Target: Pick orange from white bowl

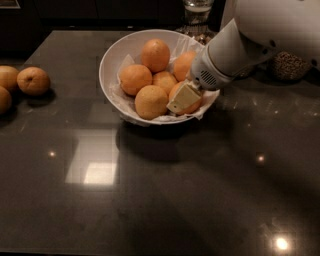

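Grasping step, I reckon: orange [196, 103] sits at the right-front edge of the white bowl [107, 70], gripper [181, 98] pressed onto it, can't tell if jaws are clamped, so next I'd confirm grip, then lift straight up clear of the paper lining [209, 96].

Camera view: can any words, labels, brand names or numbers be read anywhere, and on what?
None: no text shows anywhere.
The robot's arm casing, with its pincer down in the white bowl against an orange, bears no readable marking.
The glass jar at the back shows no label.
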`<state>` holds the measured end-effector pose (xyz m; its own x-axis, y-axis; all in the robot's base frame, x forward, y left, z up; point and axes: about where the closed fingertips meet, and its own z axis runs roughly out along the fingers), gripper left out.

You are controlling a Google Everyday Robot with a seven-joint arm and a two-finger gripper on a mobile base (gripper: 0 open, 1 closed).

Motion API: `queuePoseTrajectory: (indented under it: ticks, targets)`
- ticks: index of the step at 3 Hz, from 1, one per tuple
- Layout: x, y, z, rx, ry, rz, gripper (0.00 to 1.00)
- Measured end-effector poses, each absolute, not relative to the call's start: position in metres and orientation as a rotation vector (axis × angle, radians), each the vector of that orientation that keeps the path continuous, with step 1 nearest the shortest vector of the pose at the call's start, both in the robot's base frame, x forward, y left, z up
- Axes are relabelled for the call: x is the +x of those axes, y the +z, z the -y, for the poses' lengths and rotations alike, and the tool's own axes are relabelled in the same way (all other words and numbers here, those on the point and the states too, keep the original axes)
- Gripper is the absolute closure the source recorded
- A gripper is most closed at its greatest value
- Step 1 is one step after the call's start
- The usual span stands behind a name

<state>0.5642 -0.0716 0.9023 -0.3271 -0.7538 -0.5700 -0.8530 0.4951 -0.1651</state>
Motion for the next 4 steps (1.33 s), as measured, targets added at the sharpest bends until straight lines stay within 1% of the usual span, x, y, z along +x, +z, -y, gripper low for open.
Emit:
queuePoseTrajectory:
  ticks: [1,2,3,4]
  targets:
    - [0.5654,0.9037,0.0718,-1.314,0.218,-2.154,0.38]
    - [0.5683,0.9000,0.0715,-1.311,0.218,-2.167,0.36]
    - [0.5684,0.9026,0.0720,-1.311,0.219,-2.168,0.21]
    - [0.5680,0.8957,0.0725,-1.305,0.214,-2.177,0.24]
